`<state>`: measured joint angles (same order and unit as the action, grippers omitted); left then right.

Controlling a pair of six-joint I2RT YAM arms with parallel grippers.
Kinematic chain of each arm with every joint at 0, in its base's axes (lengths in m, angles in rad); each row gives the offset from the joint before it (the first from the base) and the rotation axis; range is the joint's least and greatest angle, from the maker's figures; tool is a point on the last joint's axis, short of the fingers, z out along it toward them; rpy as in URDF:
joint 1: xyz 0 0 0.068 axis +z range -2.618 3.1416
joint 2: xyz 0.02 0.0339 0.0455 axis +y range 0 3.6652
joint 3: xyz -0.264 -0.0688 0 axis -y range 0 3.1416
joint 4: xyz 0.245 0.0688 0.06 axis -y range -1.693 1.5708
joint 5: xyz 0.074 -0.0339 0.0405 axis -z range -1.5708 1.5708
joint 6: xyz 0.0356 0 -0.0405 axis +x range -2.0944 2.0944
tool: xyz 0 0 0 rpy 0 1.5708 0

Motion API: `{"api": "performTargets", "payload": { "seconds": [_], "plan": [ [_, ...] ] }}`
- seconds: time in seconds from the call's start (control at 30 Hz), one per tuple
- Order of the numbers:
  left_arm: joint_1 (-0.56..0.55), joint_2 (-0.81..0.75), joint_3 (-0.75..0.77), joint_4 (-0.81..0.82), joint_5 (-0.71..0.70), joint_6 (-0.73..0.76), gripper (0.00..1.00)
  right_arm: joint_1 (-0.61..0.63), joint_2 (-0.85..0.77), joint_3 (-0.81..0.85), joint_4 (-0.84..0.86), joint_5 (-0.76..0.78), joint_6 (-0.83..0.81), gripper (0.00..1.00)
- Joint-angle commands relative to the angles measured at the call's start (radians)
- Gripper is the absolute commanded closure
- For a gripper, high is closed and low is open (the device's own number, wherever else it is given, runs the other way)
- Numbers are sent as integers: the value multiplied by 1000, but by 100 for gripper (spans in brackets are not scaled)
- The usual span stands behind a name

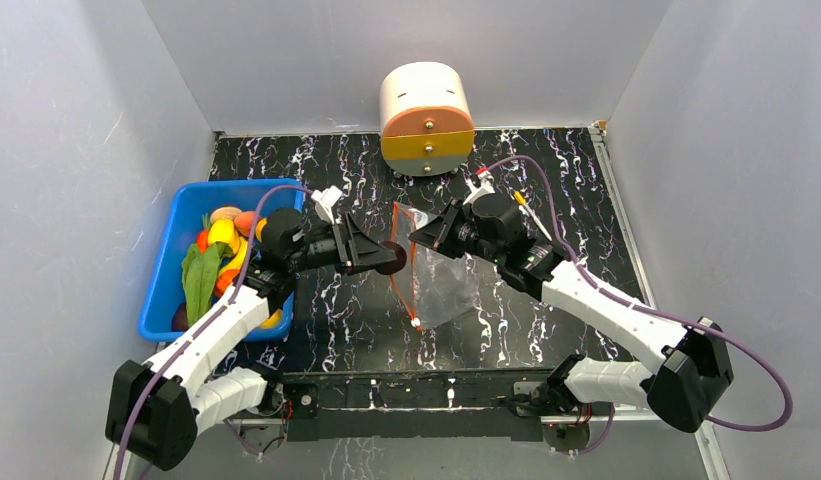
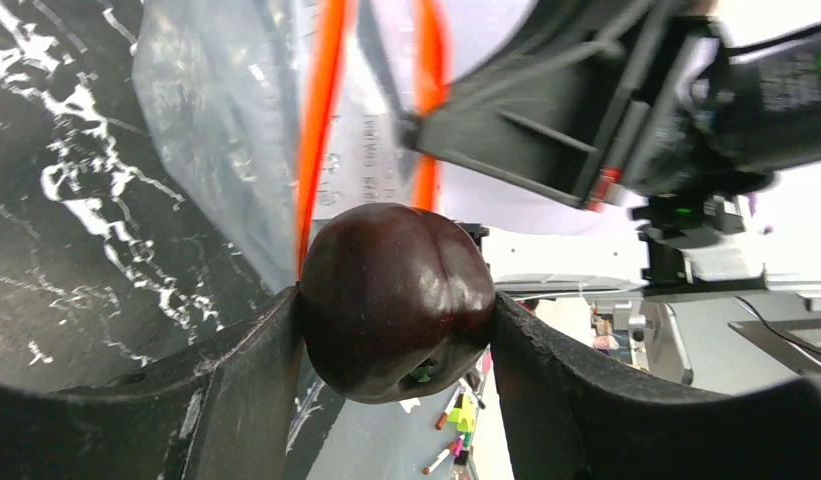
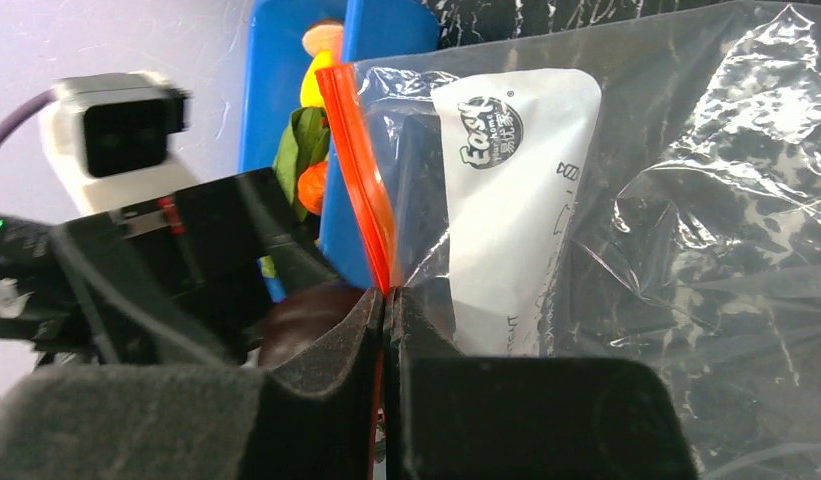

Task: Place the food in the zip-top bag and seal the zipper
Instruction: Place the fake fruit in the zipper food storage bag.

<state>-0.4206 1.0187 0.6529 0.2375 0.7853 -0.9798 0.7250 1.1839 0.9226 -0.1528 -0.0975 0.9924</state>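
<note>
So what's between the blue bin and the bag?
The left gripper, shut on a dark brown lump, right at the bag's mouth; the top view shows it.

- I work in a lab test booth: plain grey panels [image 1: 76, 150] wall in my black marbled tabletop [image 1: 336, 320].
- My bases are bolted to a black rail [image 1: 416, 387].

Quick headcount: two black two-finger grippers, the left gripper [image 1: 389, 256] and the right gripper [image 1: 418, 238]. One glossy dark brown rounded toy lump [image 2: 396, 300], sitting between the left one's fingers. One clear crinkly zip-top bag [image 1: 441, 285] with one red-orange zipper strip [image 3: 358, 175], right at the right one's tips. One blue plastic bin [image 1: 162, 270] behind the left gripper, with one leafy green toy [image 1: 199, 275] in it. The yellow and orange pieces [image 1: 223, 232] overlap too much to count. One cream-and-orange round container [image 1: 426, 118] out past both.
</note>
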Motion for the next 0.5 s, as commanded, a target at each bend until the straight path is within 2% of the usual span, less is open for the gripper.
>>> {"api": "performTargets", "payload": {
  "seconds": [0.0,0.13,0.33,0.47],
  "plan": [
    [-24,41,-1,-32,-45,69,65,15,-32,79,65,-56,-41,100],
    [-55,51,46,-161,-123,150,65,43,-43,93,22,-89,-84,100],
    [-89,57,71,-214,-182,136,65,66,-67,48,26,-80,-68,100],
    [-122,43,153,-433,-382,237,66,72,-71,43,56,-71,-41,100]
  ]
}}
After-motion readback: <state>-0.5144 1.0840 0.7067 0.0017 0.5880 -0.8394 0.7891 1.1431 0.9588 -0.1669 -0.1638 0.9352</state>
